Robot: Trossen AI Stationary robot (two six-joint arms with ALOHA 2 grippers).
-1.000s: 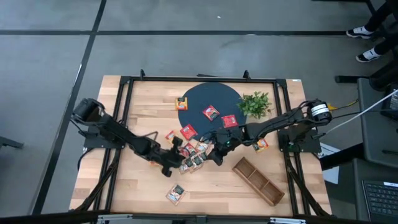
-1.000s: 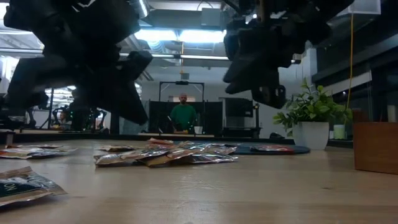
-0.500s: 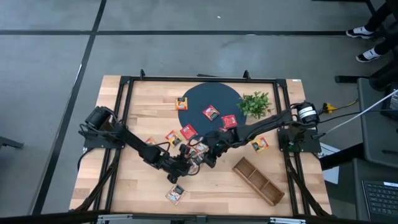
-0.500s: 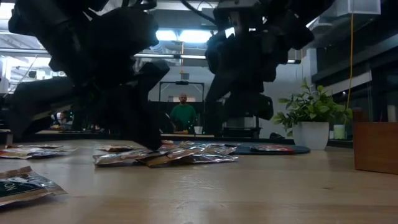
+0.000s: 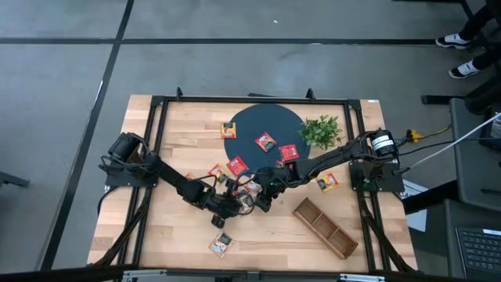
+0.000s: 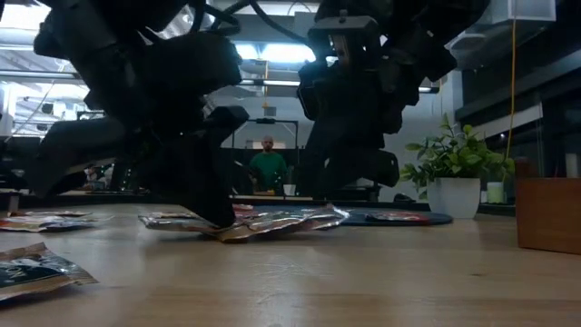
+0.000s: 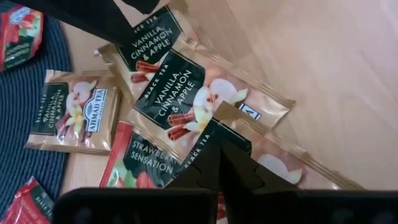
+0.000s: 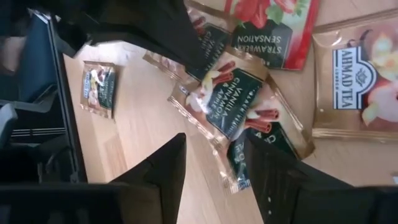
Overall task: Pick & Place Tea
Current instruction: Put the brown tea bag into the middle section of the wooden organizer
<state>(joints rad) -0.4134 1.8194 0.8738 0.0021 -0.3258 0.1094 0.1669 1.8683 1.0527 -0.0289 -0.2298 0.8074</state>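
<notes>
Both grippers are brought down onto the same heap of tea packets (image 5: 244, 196) in the middle of the table (image 5: 180, 129), and that crowding is where trouble can be expected. The left gripper (image 7: 217, 163) is seen with its jaws pressed together, tips planted on the overlapping vanilla packet (image 7: 180, 102); whether a foil edge is actually pinched cannot be told. The right gripper (image 8: 211, 165) is held with jaws partly open, straddling a packet (image 8: 225, 102) with nothing gripped. Because the packets lie shingled over one another, two could be lifted at once, or a neighbour dragged along, should the right jaws be closed here; the flat foil could also be slid aside rather than caught. A knock between the two arms is judged possible, so close are they. As for containers: the long wooden tray (image 5: 325, 227) near the right arm appears empty, though its compartments are seen only small. The dark round mat (image 5: 254, 121) is found bearing a few red packets (image 5: 265, 142), and a stray packet (image 5: 221, 244) lies alone at the front.
</notes>
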